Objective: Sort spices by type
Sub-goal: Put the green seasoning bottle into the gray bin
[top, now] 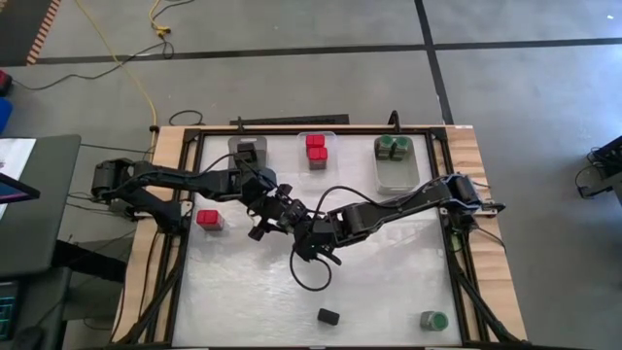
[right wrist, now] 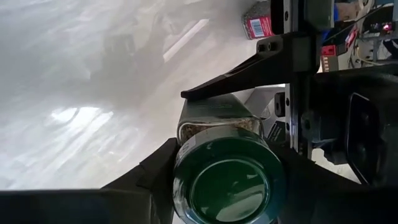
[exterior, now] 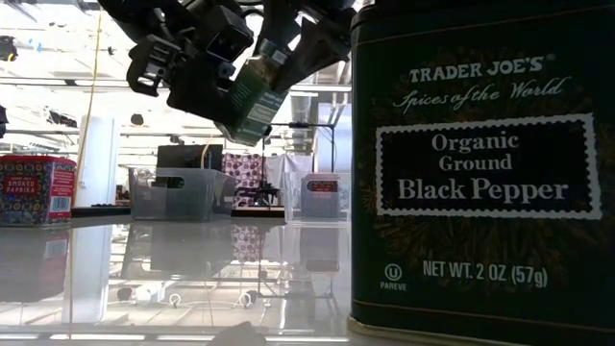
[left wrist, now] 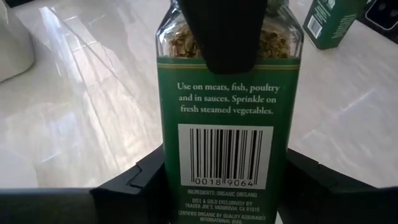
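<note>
A square-sided glass spice jar (left wrist: 224,124) with a green label and a green lid (right wrist: 227,180) hangs between both grippers over the table's middle. In the low view the jar (exterior: 253,96) is tilted, well above the tabletop. My left gripper (left wrist: 224,180) reaches in from the table's left and is shut on the jar's label end. My right gripper (right wrist: 227,180) reaches in from the right and is shut on the lid end. In the high view the two grippers (top: 275,216) (top: 309,233) meet and hide most of the jar. My left gripper pinches the jar's lower label end (left wrist: 186,186) between its two fingers (left wrist: 140,180), one on each side, coming from the table's left. The jar is lifted clear and tilted. My right gripper pinches the jar at its lid end (right wrist: 186,186). One finger (left wrist: 217,37) lies over the glass shoulder. It comes along the jar from the lid side, opposite my left gripper.
Three clear bins stand along the far edge, holding a black box (top: 248,151), red boxes (top: 316,151) and green-lidded jars (top: 394,149). A red box (top: 209,220) stands at the left. A black pepper box (top: 328,316) and a jar (top: 433,319) stand near the near edge.
</note>
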